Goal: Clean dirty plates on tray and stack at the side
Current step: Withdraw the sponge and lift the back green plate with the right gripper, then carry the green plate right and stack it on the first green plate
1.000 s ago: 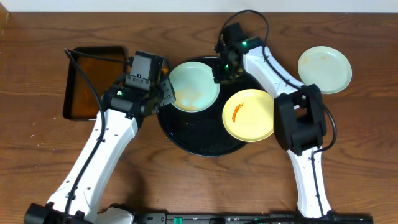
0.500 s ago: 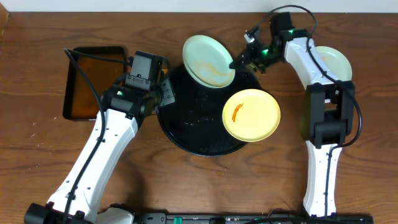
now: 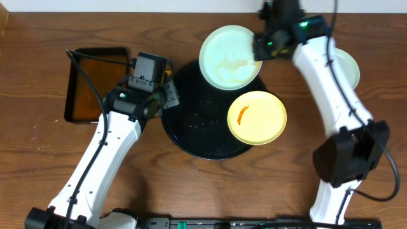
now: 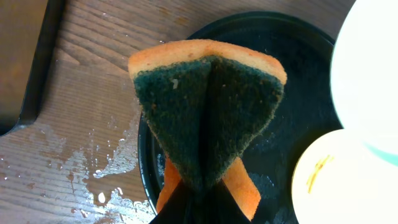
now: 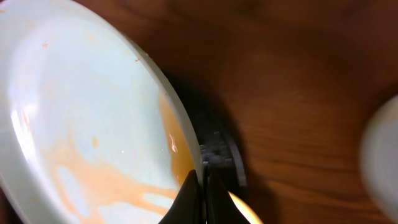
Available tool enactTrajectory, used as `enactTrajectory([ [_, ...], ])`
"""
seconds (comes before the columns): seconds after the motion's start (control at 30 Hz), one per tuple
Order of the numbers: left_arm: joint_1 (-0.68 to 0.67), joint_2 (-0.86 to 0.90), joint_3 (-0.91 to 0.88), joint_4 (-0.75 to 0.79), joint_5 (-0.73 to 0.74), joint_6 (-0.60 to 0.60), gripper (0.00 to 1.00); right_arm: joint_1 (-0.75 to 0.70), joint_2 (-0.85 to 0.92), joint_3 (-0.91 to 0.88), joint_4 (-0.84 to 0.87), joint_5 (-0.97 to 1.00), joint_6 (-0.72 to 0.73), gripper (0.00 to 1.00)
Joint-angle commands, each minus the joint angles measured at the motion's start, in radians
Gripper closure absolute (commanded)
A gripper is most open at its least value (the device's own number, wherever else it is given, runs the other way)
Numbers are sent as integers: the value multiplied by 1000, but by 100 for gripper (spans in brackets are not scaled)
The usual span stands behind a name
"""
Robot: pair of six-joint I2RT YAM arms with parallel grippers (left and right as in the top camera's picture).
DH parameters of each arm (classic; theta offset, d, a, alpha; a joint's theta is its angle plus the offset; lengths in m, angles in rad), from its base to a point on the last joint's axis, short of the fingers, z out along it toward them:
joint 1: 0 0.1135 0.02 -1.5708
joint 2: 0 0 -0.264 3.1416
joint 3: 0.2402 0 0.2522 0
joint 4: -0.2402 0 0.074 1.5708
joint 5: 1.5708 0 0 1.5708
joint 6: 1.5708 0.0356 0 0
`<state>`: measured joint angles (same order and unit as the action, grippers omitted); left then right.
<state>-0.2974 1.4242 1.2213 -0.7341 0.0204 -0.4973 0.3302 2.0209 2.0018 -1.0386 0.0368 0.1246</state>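
The right pincer (image 5: 203, 186) is closed on the rim of a mint plate (image 3: 229, 56), its two fingertips pinching the edge from both faces. In the overhead view this plate sits over the far right edge of the tray (image 3: 191, 137), partly past the rim and above the bare wood. Orange smears run across its inner face (the wrist view shows them thickest close to the gripped edge), and the plate sits tilted in that view.

The yellow plate (image 3: 257, 117) lies on the right side of the tray with its outer edge overhanging the tray's rim. It carries a short orange streak left of its middle. A second mint plate (image 3: 348, 67) lies on the surface to the far right, well apart from the tray and partly hidden behind the right arm.

The left pincer (image 4: 200, 202) is closed on a sponge (image 4: 208, 118), which is folded in half with the dark green scouring side outward and the orange foam showing along the top edge and at the bottom. It hangs over the left rim of the tray. Whether the sponge touches the tray cannot be told. Patches of water glisten on the surface (image 4: 74, 93) just left of the tray. A small tray (image 3: 95, 83) with a brown inside sits at the far left.
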Motion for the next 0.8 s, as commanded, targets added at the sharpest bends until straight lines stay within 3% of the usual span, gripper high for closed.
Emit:
enactTrajectory([
  [0.0,0,6,-6,-2,-5,-5,92,109,-8,7,2,404,-73,99],
  [0.37,0,6,-6,1,-5,-5,92,298,-7,7,19,787,-135,99],
  [0.77,0,6,-6,2,-5,-6,93,405,-7,7,88,998,-315,99],
])
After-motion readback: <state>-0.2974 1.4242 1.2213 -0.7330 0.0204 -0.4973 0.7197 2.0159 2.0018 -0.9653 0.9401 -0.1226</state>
